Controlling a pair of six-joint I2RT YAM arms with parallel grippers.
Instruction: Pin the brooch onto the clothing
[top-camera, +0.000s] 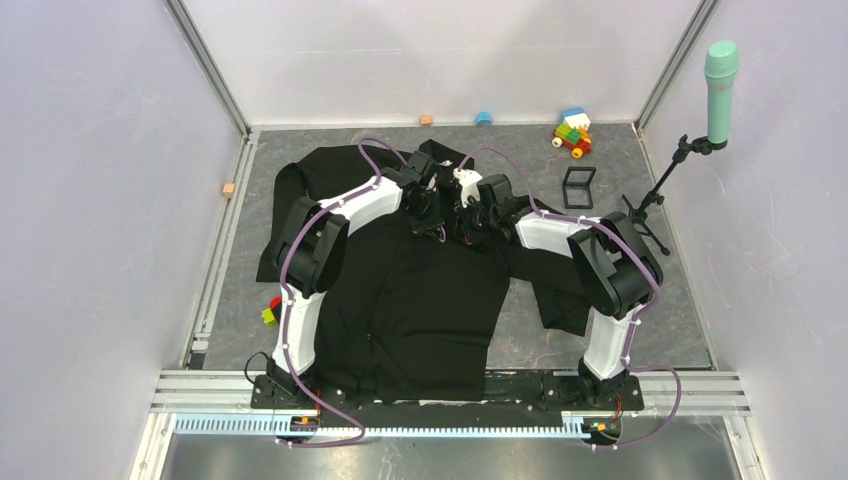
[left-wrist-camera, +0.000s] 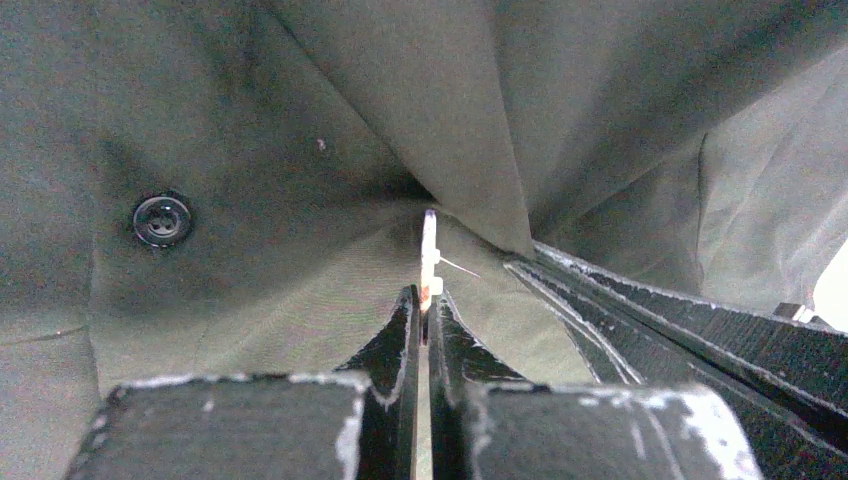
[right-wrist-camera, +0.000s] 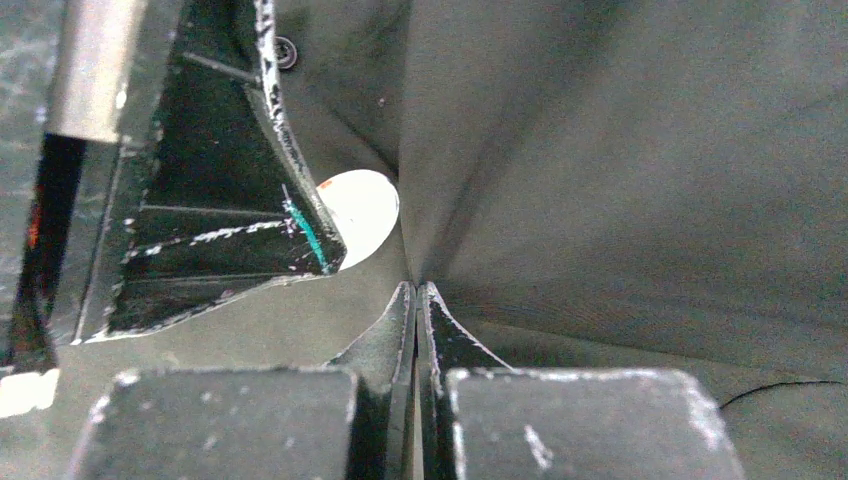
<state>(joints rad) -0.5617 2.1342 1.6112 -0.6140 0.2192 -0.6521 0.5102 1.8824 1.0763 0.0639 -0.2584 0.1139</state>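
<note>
left tool (left-wrist-camera: 422, 300): clamped on brooch (left-wrist-camera: 430, 245), edge-on, just beside shirt (left-wrist-camera: 300, 100) fold | right tool (right-wrist-camera: 415, 292): pinched tight on shirt fold | tools near each other

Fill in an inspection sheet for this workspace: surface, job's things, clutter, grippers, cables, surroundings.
Surface: grey speckled mat, partly covered.
Job's things: large black collared shirt spread out; small round pale brooch held beside a raised fold.
Clutter: black square frame box, coloured toy blocks, small cubes at the far edge.
Grippers: left gripper shut on the brooch; right gripper shut on a shirt fold.
Cables: purple cables run along both arms.
Surroundings: pale walls; teal microphone on a stand at the right.
</note>
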